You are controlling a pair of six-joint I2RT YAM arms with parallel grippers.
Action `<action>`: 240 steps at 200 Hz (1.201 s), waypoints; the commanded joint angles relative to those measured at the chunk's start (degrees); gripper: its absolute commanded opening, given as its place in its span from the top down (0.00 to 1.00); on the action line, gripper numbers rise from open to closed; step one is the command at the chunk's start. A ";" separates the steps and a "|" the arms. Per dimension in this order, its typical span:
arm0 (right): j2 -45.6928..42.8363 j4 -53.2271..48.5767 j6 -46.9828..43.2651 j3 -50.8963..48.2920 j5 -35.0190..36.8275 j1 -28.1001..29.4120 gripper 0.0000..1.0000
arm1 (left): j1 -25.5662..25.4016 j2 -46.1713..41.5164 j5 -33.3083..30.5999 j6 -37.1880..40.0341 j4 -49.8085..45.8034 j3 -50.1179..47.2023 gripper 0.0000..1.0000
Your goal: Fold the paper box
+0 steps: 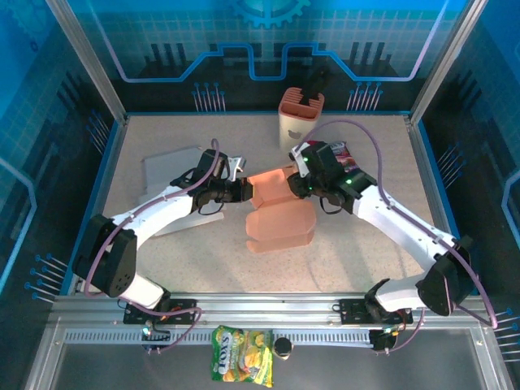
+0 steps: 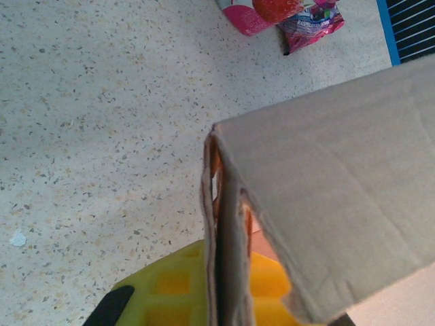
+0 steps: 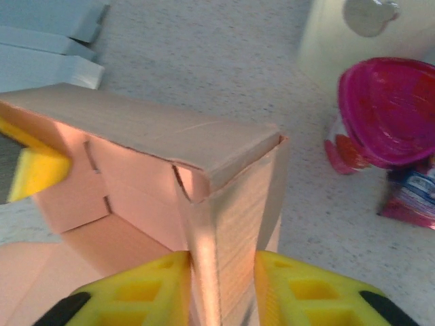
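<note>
Left gripper (image 2: 228, 302) is pinched tight. Its yellow pads (image 2: 170, 292) squeeze a thin doubled edge of the paper box (image 1: 280, 218). In the wrist view the cardboard rises edge-on from between them, and a broad flap leans off to the right.

From above, the left arm (image 1: 154, 219) lies long and low. It runs from its base at the near-left corner diagonally toward the middle, with the wrist pointing right into the box's left side.

Over to the right gripper (image 3: 221, 288): its two yellow fingers (image 3: 136, 299) sit on either side of an upright corner of the box and are closing, but it is not clamped on the cardboard yet. The right arm (image 1: 398, 219) reaches up and left from the near-right base, its white link slanting in and its wrist dipping onto the box's far-right corner.

The salmon-coloured box sits in the middle of the table (image 1: 366, 252), half formed. Its walls stand raised between the two grippers, and a flat panel is spread on the surface toward the near side. The left gripper's yellow pad shows at the box's far wall in the right wrist view.

Further out, a pink-lidded cup (image 3: 387, 112) stands just beside the right gripper. A beige container (image 1: 299, 122) stands upright at the far edge behind it. Grey flat boxes (image 1: 173, 171) lie beyond the left arm. A yellow-green snack bag (image 1: 242, 366) lies in front of the rail that carries the bases.
</note>
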 commanded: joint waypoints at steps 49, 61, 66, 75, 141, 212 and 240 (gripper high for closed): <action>11.95 -15.32 9.78 11.53 34.09 8.39 0.93 | 0.15 -2.56 0.52 0.62 -0.24 0.94 1.00; 14.03 -17.71 10.72 13.64 36.32 9.16 0.95 | 0.10 -2.69 0.38 0.63 -0.37 0.95 1.00; 14.57 -18.13 10.86 14.20 36.55 9.42 0.95 | 0.10 -2.70 0.34 0.55 -0.34 0.93 1.00; 15.10 -17.95 10.75 14.59 36.56 9.64 0.93 | 0.10 -2.78 0.25 0.72 -0.47 1.01 1.00; 18.19 -21.18 12.98 17.44 40.34 9.85 0.92 | 0.01 -2.61 -0.02 0.65 -0.59 0.73 1.00; 21.04 -25.78 17.40 19.61 44.39 10.55 0.96 | -0.25 -2.12 -0.63 0.24 -0.67 0.68 1.00; 19.32 -22.17 14.78 17.76 38.82 10.21 0.77 | -0.25 -1.93 -0.98 0.26 -0.74 0.63 1.00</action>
